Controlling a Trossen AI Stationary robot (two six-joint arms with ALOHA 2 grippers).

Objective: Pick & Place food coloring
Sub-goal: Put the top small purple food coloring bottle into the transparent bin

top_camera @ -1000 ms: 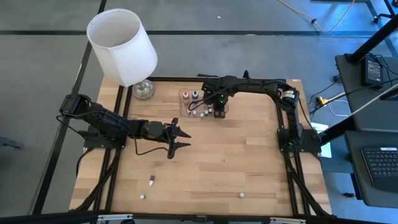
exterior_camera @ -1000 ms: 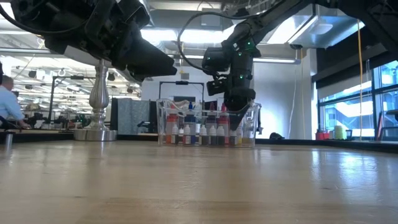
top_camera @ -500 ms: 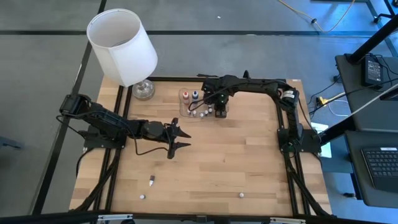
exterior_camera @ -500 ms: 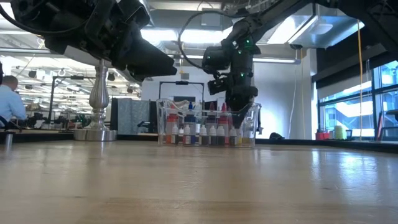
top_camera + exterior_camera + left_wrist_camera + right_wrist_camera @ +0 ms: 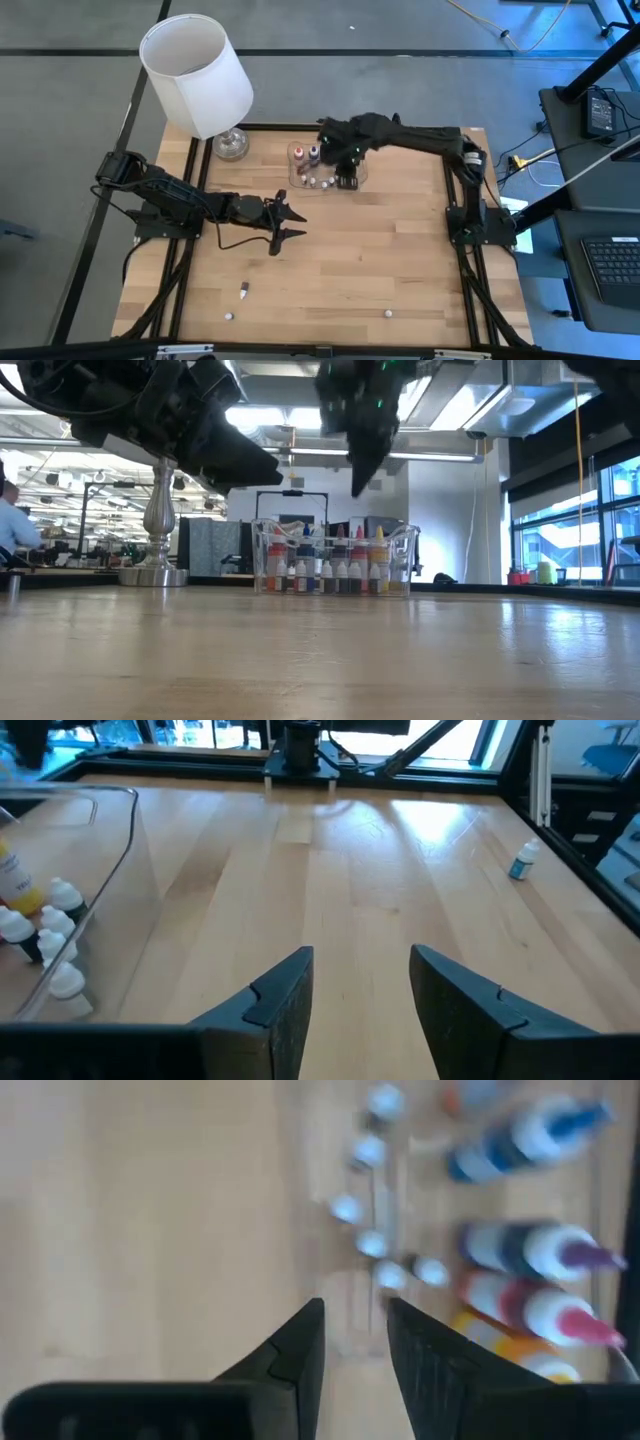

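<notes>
From above, the right tool [image 5: 346,178] has lifted away from the clear tray [image 5: 300,178] at the far middle of the wooden surface [image 5: 380,260]. A second ago it reached down among the bottles at the tray's right end. The food coloring [image 5: 312,153] stands grouped in the tray. That suggests a bottle was just set down, and three small bottles lying loose near the front edge remain to fetch. The left tool [image 5: 284,222] hangs over the middle of the surface, well apart from the tray. A white-shaded lamp [image 5: 197,72] stands at the far left corner.

At surface height, the right tool [image 5: 360,455] is now high above the tray [image 5: 405,555], its tips clear of the row of food coloring [image 5: 345,572]; earlier it dipped inside. The lamp's base [image 5: 155,572] sits to the left. Behind are a lit room, windows, and a person [image 5: 12,525] seated at far left.

From the left wrist, the left tool [image 5: 360,995] is open with nothing between its fingers. The tray [image 5: 120,850] with bottles shows to one side, and one loose bottle [image 5: 523,860] rests on bare wood.

From the right wrist, the right tool [image 5: 355,1340] shows a narrow gap between its fingers and holds nothing. Blurred red, purple and blue food coloring [image 5: 530,1250] lies below it.
</notes>
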